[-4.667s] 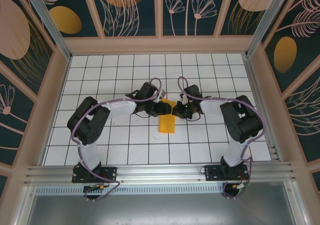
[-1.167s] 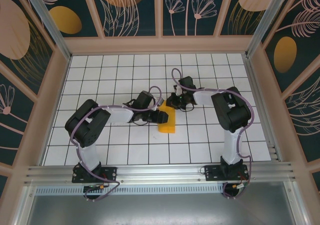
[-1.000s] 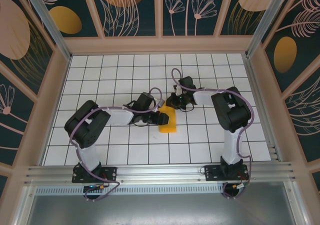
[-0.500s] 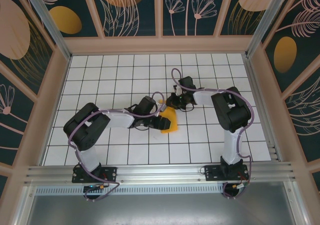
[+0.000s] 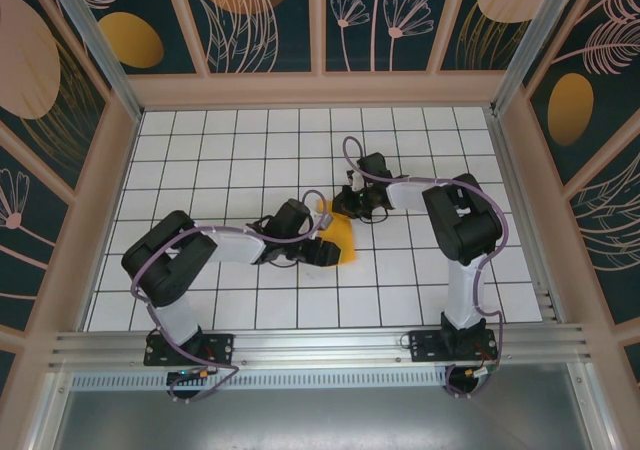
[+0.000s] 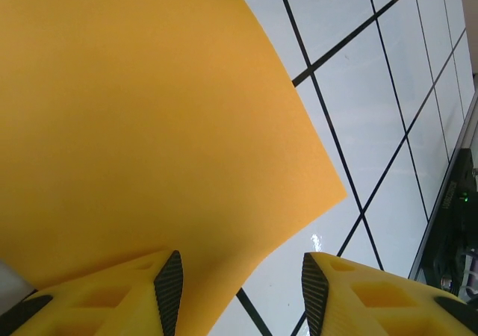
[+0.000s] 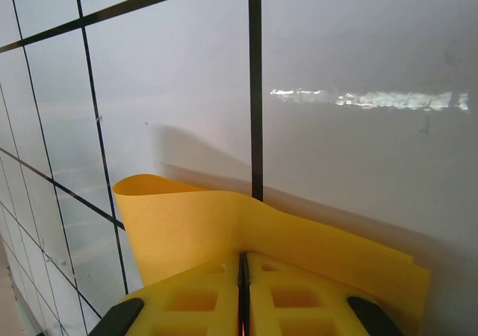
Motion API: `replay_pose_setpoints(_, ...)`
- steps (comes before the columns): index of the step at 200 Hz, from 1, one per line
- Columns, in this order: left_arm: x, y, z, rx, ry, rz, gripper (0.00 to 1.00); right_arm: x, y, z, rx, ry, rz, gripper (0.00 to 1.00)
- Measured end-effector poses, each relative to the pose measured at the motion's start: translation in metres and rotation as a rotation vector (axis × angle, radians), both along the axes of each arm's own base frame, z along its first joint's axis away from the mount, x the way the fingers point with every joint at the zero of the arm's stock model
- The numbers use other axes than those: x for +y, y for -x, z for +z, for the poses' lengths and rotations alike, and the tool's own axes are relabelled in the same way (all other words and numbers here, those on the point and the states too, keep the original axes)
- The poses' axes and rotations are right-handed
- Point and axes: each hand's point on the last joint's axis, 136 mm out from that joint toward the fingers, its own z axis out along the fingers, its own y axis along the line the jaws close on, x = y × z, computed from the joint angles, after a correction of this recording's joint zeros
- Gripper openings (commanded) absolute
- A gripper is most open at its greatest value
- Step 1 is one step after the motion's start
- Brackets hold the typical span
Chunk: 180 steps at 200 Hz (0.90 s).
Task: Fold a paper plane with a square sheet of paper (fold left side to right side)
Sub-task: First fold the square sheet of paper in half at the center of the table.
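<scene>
Square sheet of paper (image 5: 338, 238), mid-table (image 5: 200, 140): far edge is pressed down under the fully closed right gripper (image 7: 243, 265), near part has just been lifted and bowed rightward by the half-open left gripper (image 6: 239, 276), which clamps nothing; fold judged begun, uncreased.

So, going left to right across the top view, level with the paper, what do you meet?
left arm → paper → right arm
</scene>
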Motion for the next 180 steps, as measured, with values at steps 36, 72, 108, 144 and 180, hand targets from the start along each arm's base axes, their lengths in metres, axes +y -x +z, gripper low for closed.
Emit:
replay_pose_setpoints(36, 0.003, 0.007, 0.000, 0.007, 0.010, 0.005, 0.49, 0.000, 0.000, 0.000, 0.000, 0.000, 0.000, 0.12)
replay_pose_setpoints(72, 0.005, 0.013, 0.001, 0.021, 0.015, 0.007, 0.49, 0.000, 0.000, 0.000, 0.000, 0.000, 0.000, 0.12)
replay_pose_setpoints(108, 0.005, 0.019, 0.001, 0.035, 0.014, -0.001, 0.50, 0.000, 0.000, 0.000, 0.000, 0.000, 0.000, 0.12)
replay_pose_setpoints(144, 0.007, 0.025, 0.001, 0.051, 0.002, -0.006, 0.50, 0.000, 0.000, 0.000, 0.000, 0.000, 0.001, 0.12)
replay_pose_setpoints(180, 0.011, 0.035, 0.001, 0.076, -0.019, -0.014, 0.51, 0.000, 0.000, 0.000, 0.000, 0.000, 0.001, 0.12)
